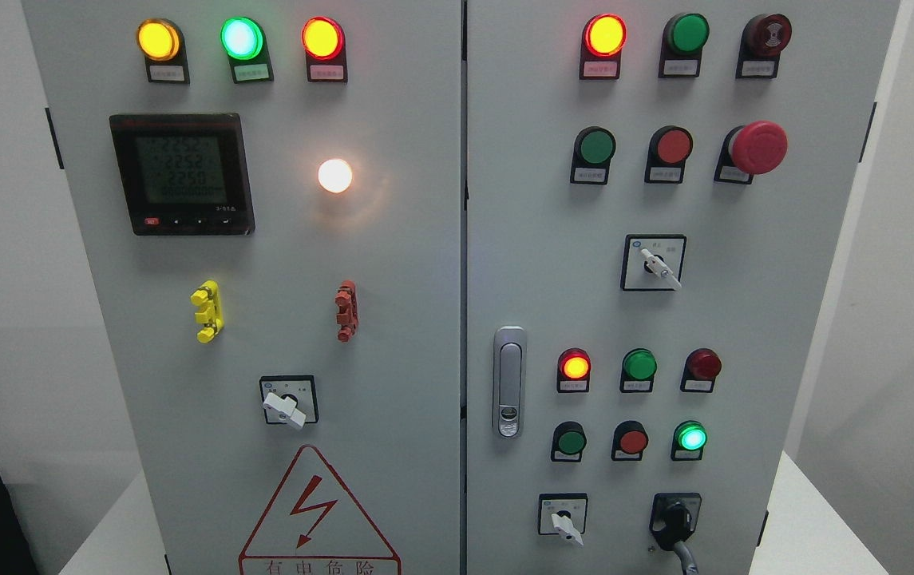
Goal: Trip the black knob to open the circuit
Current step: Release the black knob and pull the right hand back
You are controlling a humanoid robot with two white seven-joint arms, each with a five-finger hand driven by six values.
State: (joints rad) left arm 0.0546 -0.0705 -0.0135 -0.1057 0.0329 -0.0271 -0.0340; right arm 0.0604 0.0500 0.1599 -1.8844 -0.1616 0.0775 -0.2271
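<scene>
A grey electrical cabinet (pixel 393 239) with two doors fills the head view. The black knob (pixel 674 519) sits on a black plate at the lower right of the right door, its handle pointing down. Neither of my hands nor arms shows in the picture.
The left door carries three lit lamps (pixel 241 38), a meter (pixel 182 172), a white lamp (pixel 335 176), yellow (pixel 207 311) and red (pixel 346 310) clips and a white selector (pixel 287 406). The right door has buttons, a red mushroom button (pixel 758 147), a handle (pixel 509 382) and white selectors (pixel 567 524).
</scene>
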